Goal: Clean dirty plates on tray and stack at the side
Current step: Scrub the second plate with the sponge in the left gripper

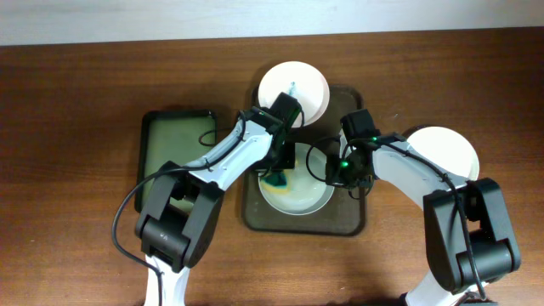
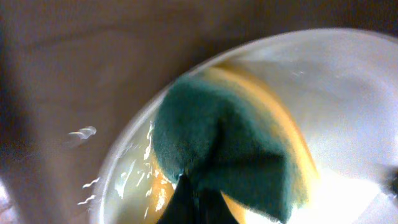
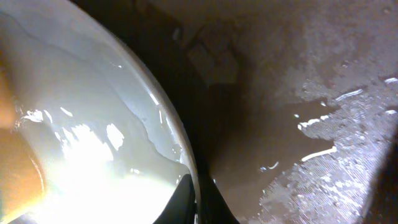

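A white plate [image 1: 306, 197] lies in the dark olive-brown tray [image 1: 348, 223]. My left gripper [image 1: 279, 177] is shut on a green and yellow sponge [image 1: 278, 180] and presses it onto this plate; the left wrist view shows the sponge [image 2: 230, 149] on the plate [image 2: 348, 93]. My right gripper [image 1: 337, 177] is shut on the plate's right rim [image 3: 177, 137], one finger on each side. A second plate [image 1: 293, 87] with a teal smear sits at the tray's far end. A third plate [image 1: 444, 151] lies on the table to the right.
A smaller black-rimmed, green-lined tray [image 1: 174, 153] stands left of the olive tray, with no sponge in it. The wooden table [image 1: 76, 127] surrounds everything. The olive tray's floor looks wet in the right wrist view [image 3: 323, 143].
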Controlling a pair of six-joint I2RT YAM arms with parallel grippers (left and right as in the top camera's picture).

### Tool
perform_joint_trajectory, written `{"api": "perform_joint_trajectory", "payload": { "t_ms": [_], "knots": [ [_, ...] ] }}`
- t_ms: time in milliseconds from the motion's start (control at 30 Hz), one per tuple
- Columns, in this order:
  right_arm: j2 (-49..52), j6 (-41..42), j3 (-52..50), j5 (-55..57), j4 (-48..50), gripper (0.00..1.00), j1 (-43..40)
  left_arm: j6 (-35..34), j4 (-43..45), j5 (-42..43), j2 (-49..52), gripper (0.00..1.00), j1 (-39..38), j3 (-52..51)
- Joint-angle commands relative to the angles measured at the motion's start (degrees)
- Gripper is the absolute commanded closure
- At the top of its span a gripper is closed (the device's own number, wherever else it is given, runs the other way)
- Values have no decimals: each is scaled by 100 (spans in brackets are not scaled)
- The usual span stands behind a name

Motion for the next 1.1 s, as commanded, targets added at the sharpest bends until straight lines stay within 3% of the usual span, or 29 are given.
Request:
{"api": "perform_joint_trajectory", "payload": {
  "t_ms": [0,167,267,367,467,567,667,733,800,867,933,1067],
  "knots": [
    [225,61,-122,501,-55,95,-24,133,501,2238,544,100,-391,-28],
    [225,61,-122,498,-55,96,-24,247,688,2927,549,100,-627,-24],
    [225,61,-122,501,-57,96,-22,302,601,2518,546,100,-551,-24],
    [225,61,-122,498,-57,96,-22,330,35,1250,546,100,-289,44],
    [225,59,-122,501,-57,96,-24,330,-855,-780,496,100,39,378],
    [225,59,-122,501,-59,96,-22,330,-1300,-2299,481,100,79,557],
    [225,59,-122,501,-59,96,-24,330,-1456,-2852,470,100,46,560],
    [225,59,-122,501,-59,96,-24,330,-1419,-2669,413,100,42,570],
    [225,59,-122,501,-57,96,-22,332,-1152,-1794,387,100,42,570],
    [225,59,-122,501,-57,96,-24,332,-490,407,391,100,37,479],
    [225,59,-122,501,-57,96,-22,332,87,1672,391,100,-52,315],
    [225,59,-122,501,-57,96,-24,337,223,2000,391,100,-411,282]
  ]
}}
